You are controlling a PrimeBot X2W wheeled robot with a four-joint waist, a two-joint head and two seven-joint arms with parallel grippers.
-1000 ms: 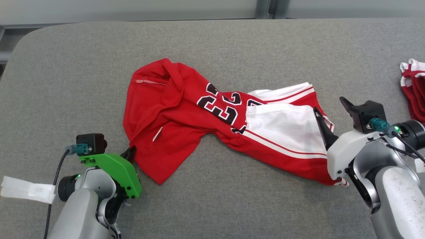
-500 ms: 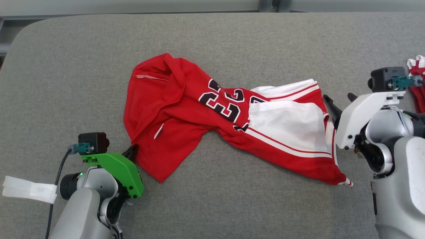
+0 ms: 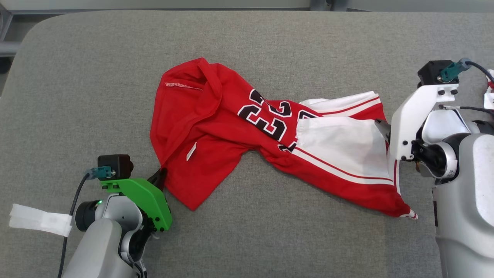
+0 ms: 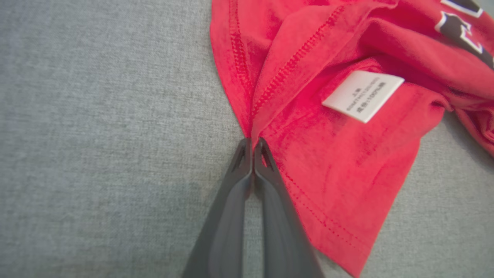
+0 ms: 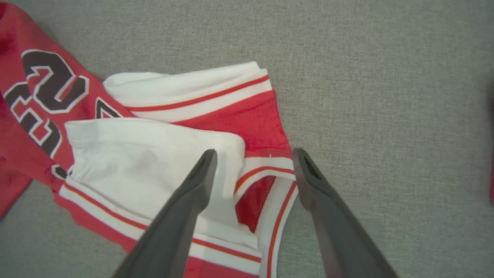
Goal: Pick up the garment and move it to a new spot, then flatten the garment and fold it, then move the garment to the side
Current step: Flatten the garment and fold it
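Note:
The garment (image 3: pixel 216 127) is a red jersey with white panels and black numbers, lying crumpled across the grey table. My left gripper (image 3: pixel 160 175) is shut on the garment's lower left edge; in the left wrist view its fingertips (image 4: pixel 252 144) pinch a red hem fold (image 4: pixel 247 116) beside a white label (image 4: pixel 362 95). My right gripper (image 3: pixel 382 129) hovers at the garment's right end. In the right wrist view my right gripper (image 5: pixel 254 156) stands open, its fingers straddling the white and red striped edge (image 5: pixel 266 170).
The grey padded table (image 3: pixel 270 38) has bare cloth behind and in front of the garment. At the far right edge, behind my right arm, a bit of another red and white piece (image 3: pixel 490 77) shows. White tape (image 3: pixel 38 220) hangs off my left arm.
My right arm has swung from lying low over the white panel to standing at the garment's right edge, fingers pointing down. The camera has shifted slightly. My left gripper keeps its grip.

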